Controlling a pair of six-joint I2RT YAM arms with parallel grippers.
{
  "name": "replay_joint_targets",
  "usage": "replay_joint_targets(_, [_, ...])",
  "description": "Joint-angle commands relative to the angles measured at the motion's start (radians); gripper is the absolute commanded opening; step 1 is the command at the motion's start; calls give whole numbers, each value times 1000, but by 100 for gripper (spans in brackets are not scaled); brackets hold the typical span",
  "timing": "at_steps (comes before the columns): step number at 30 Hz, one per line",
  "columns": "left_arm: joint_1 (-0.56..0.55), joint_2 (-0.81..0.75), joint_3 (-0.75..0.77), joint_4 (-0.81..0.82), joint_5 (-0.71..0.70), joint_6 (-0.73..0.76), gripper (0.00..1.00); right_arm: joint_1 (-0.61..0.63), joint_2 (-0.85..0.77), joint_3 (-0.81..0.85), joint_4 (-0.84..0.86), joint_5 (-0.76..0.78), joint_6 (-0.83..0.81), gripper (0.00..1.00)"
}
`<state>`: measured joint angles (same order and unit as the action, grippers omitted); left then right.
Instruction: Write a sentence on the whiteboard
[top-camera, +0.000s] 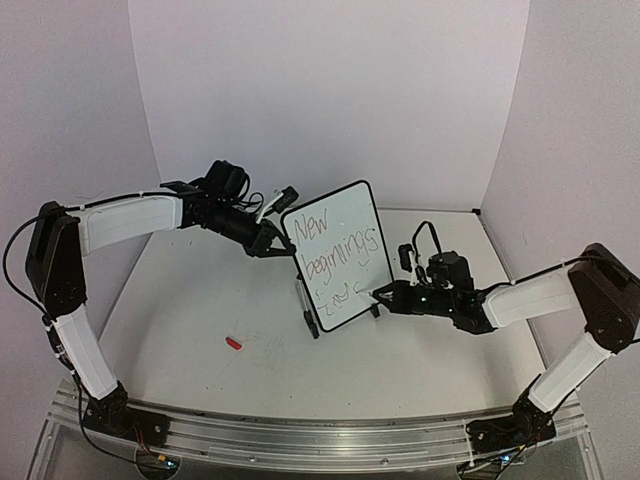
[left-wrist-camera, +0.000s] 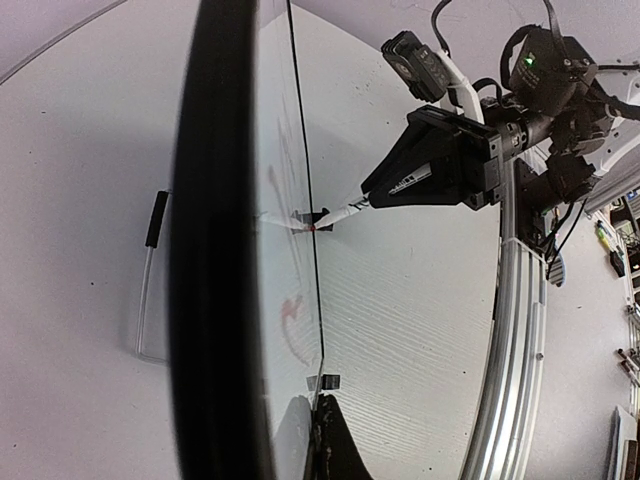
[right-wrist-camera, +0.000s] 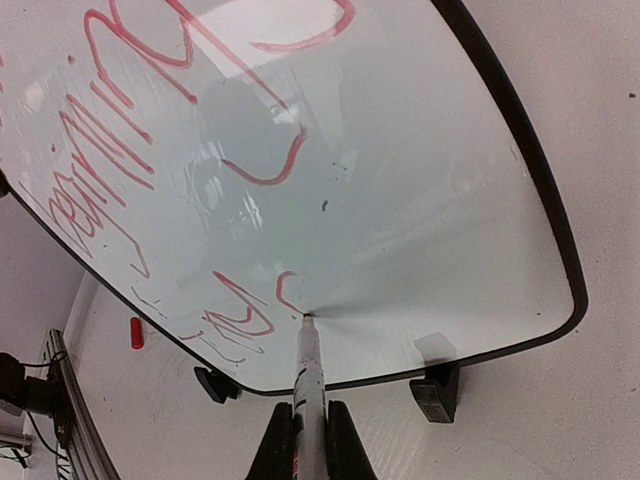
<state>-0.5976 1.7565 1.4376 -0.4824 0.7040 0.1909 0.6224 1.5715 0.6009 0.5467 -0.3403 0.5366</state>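
The whiteboard stands tilted at mid-table on its small black feet. My left gripper is shut on its upper left edge; in the left wrist view the board runs edge-on from my gripper. The sentence in red marker reads "New", "beginnings" and a short third line. My right gripper is shut on a marker whose tip touches the board's lower part, right of the last letter. The right gripper also shows in its wrist view.
A small red cap lies on the table left of the board and also shows in the right wrist view. A bent wire stand with a black sleeve shows beside the board's left edge. A metal rail runs along the table's near edge.
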Motion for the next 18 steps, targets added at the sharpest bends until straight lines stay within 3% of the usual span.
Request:
replay_joint_targets(1, [-11, 1, -8, -35, -16, 31, 0, -6, -11, 7, 13, 55, 2, 0])
replay_joint_targets(18, [-11, 1, -8, -35, -16, 31, 0, -7, -64, 87, -42, 80, -43, 0])
